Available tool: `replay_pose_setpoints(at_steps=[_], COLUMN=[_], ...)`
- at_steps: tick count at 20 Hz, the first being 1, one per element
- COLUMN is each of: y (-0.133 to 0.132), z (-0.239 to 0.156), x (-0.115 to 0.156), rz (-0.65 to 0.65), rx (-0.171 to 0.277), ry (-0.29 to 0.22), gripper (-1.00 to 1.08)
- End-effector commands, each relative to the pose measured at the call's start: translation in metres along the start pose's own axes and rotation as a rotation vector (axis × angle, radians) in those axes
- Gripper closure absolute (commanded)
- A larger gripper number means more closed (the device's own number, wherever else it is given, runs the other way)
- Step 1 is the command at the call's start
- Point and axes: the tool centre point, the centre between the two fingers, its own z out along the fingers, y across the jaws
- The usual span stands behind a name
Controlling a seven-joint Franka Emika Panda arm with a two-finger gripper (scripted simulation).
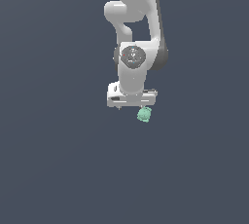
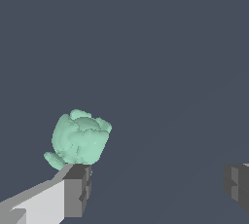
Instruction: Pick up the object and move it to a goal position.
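jaws wide open, nothing held. mint-green object (image 2: 79,139) sits right beside one finger (image 2: 73,189), not between the two. gripper (image 1: 132,105) prob needs sideways shift to centre it before closing, else it just nudges away

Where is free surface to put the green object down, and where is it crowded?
Bare dark surface lies on every side of the arm in the exterior view. It is crowded only under the gripper, where the green blob sits by one finger; the jaws stand wide apart.
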Motion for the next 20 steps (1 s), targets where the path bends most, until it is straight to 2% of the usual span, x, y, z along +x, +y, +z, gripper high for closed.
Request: replay_pose_setpoints(at_steps=[1, 10, 20], y=[0.0, 0.025, 0.015], z=[0.0, 0.005, 0.008], x=[0.0, -0.002, -0.001], rz=[0.0, 0.004, 0.037], rx=[0.0, -0.025, -0.026], ry=[0.0, -0.027, -0.014], gripper=[-0.92, -0.92, -0.92])
